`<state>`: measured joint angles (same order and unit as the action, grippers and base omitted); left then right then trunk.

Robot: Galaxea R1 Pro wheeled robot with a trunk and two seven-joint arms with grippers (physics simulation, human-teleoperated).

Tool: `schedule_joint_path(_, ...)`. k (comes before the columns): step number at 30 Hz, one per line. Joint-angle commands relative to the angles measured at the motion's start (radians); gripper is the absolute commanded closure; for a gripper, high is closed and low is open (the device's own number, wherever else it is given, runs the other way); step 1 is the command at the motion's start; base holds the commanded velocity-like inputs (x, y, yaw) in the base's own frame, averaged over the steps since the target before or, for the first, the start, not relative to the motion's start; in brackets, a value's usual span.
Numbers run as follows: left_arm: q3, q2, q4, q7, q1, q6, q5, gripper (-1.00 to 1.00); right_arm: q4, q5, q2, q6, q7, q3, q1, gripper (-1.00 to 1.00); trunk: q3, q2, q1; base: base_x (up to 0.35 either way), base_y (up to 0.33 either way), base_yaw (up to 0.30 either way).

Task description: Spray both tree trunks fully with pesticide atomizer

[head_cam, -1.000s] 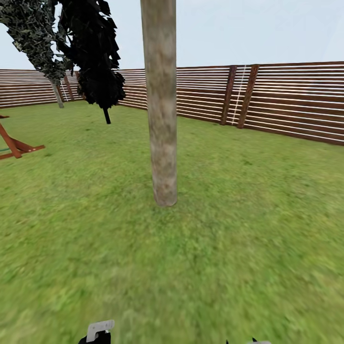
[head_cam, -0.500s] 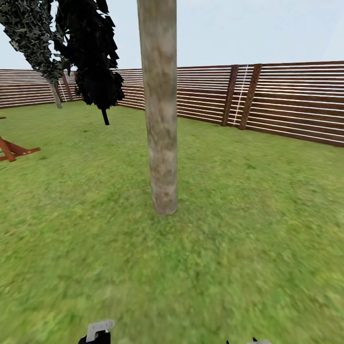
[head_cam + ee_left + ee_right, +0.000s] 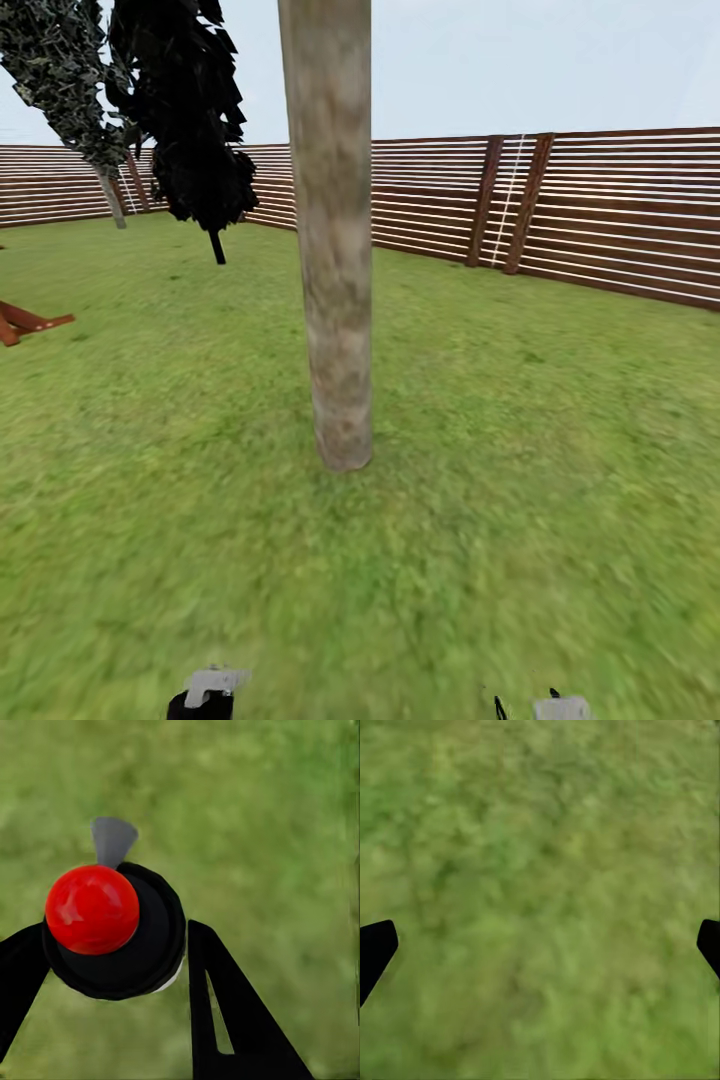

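**Trunk looms closer as the view advances**

The tree trunk [image 3: 336,240] fills more of the head view than a second ago, its base lower; the camera has moved. The left gripper [image 3: 112,945] clamps the pesticide atomizer [image 3: 112,926] over grass [image 3: 520,480]. The right gripper [image 3: 540,945] hangs spread wide. A slatted fence [image 3: 600,210] stands behind, a second tree [image 3: 195,130] near its far corner.
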<state>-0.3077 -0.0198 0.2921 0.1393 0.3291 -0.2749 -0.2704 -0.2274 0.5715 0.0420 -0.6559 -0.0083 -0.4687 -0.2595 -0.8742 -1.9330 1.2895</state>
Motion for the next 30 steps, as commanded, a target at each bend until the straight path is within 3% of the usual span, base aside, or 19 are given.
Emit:
schedule_joint_path(1, 0.011, -0.001, 0.001, 0.033, 0.003, 0.001, -0.057, 1.0, -0.022, 0.039, -0.003, 0.002, 0.032, 0.045, -0.007, -1.0, 0.0, 0.0, 0.0, 0.338, 0.0, 0.0)
schedule_joint_path(3, 0.027, -0.003, 0.001, 0.133, 0.008, 0.003, -0.165, 1.0, -0.044, 0.1, -0.017, 0.038, 0.137, 0.116, -0.064, -1.0, 0.0, 0.0, 0.0, 0.338, 0.0, 0.0)
schedule_joint_path(5, 0.032, -0.022, 0.004, 0.313, 0.028, 0.004, -0.261, 1.0, -0.052, 0.128, -0.046, 0.16, 0.338, 0.14, -0.175, -1.0, 0.0, 0.0, 0.0, 0.338, 0.0, 0.0)
schedule_joint_path(8, 0.033, -0.058, 0.004, 0.517, 0.084, 0.031, -0.343, 1.0, -0.055, 0.181, -0.073, 0.22, 0.542, 0.146, -0.282, -1.0, 0.0, 0.0, 0.0, 0.338, 0.0, 0.0)
schedule_joint_path(10, 0.033, -0.084, 0.005, 0.613, 0.108, 0.108, -0.395, 1.0, -0.056, 0.294, -0.127, 0.26, 0.609, 0.146, -0.336, -1.0, 0.0, 0.0, 0.0, 0.338, 0.0, 0.0)
schedule_joint_path(11, 0.033, -0.092, 0.011, 0.629, 0.112, 0.125, -0.408, 1.0, -0.061, 0.338, -0.151, 0.269, 0.619, 0.146, -0.357, -1.0, 0.0, 0.0, 0.0, 0.338, 0.0, 0.0)
schedule_joint_path(13, 0.034, -0.1, 0.032, 0.642, 0.117, 0.139, -0.442, 1.0, -0.076, 0.375, -0.186, 0.28, 0.656, 0.145, -0.402, -1.0, 0.0, 0.0, 0.0, 0.32, 0.0, 0.0)
schedule_joint_path(17, 0.033, -0.106, 0.043, 0.692, 0.121, 0.145, -0.558, 1.0, -0.103, 0.388, -0.201, 0.348, 0.864, 0.145, -0.494, -1.0, 0.0, 0.0, 0.0, 0.076, 0.0, 0.0)
schedule_joint_path(19, 0.033, -0.112, 0.084, 0.723, 0.127, 0.15, -0.577, 1.0, -0.127, 0.388, -0.201, 0.358, 0.913, 0.145, -0.505, -1.0, 0.0, 0.0, 0.0, 0.008, 0.0, 0.0)
schedule_joint_path(22, 0.032, -0.112, 0.159, 0.803, 0.129, 0.224, -0.581, 1.0, -0.132, 0.388, -0.2, 0.36, 0.924, 0.145, -0.507, -1.0, 0.0, 0.0, 0.0, 0.001, 0.0, 0.0)
schedule_joint_path(25, 0.033, -0.111, 0.196, 0.869, 0.13, 0.255, -0.585, 1.0, -0.127, 0.393, -0.201, 0.361, 0.932, 0.148, -0.507, -1.0, 0.0, 0.0, 0.0, 0.0, 0.0, 0.0)
schedule_joint_path(26, 0.034, -0.11, 0.198, 0.876, 0.13, 0.257, -0.592, 1.0, -0.126, 0.396, -0.201, 0.361, 0.954, 0.148, -0.507, 1.0, 0.0, 0.0, 0.0, 0.0, 0.0, 0.0)
schedule_joint_path(28, 0.033, -0.104, 0.2, 0.882, 0.13, 0.26, -0.631, 1.0, -0.13, 0.401, -0.201, 0.361, 1.025, 0.16, -0.507, 1.0, 0.0, 0.0, 0.0, 0.0, 0.0, 0.0)
schedule_joint_path(30, 0.033, -0.102, 0.2, 0.883, 0.13, 0.261, -0.651, 1.0, -0.131, 0.404, -0.202, 0.36, 1.043, 0.199, -0.507, 1.0, 0.0, 0.0, 0.0, 0.0, 0.0, 0.0)
